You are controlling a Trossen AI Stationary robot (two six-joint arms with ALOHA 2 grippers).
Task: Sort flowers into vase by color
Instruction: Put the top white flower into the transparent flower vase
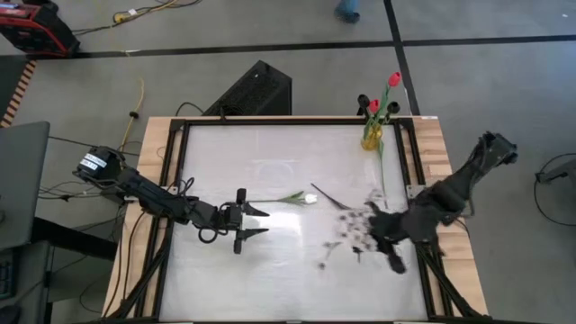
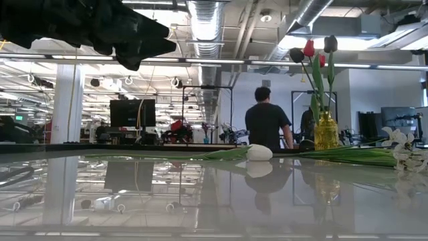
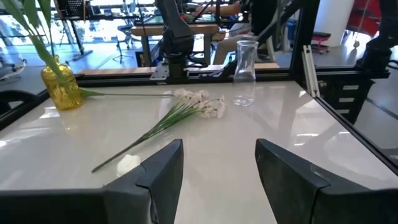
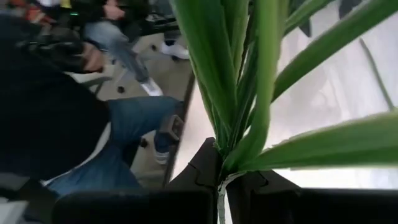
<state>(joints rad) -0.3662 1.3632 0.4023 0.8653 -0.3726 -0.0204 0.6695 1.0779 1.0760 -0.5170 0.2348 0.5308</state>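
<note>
Jaws: left gripper [image 1: 255,224] part open, empty; right gripper [image 1: 382,225] clamped on green stems [image 4: 239,134]. White tulip [image 1: 309,198] lies at left gripper's two o'clock, stem running three-to-nine; left arm nearer.

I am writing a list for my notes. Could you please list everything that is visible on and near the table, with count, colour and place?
yellow vase: one, at the far edge of the table, right of centre.
tulips in the vase: a few, red and dark, standing upright.
white tulip: one, green stem, lying flat on the table near the centre, in front of the left hand.
white blossom sprigs: one bunch, green stems, lying on the right part of the table.
clear glass vase: one, empty, at the table's right edge.
person: one, dark shirt, standing in the room beyond the table.
left hand: open, over the table, left of centre.
right hand: shut on green stems, at the right side.
</note>
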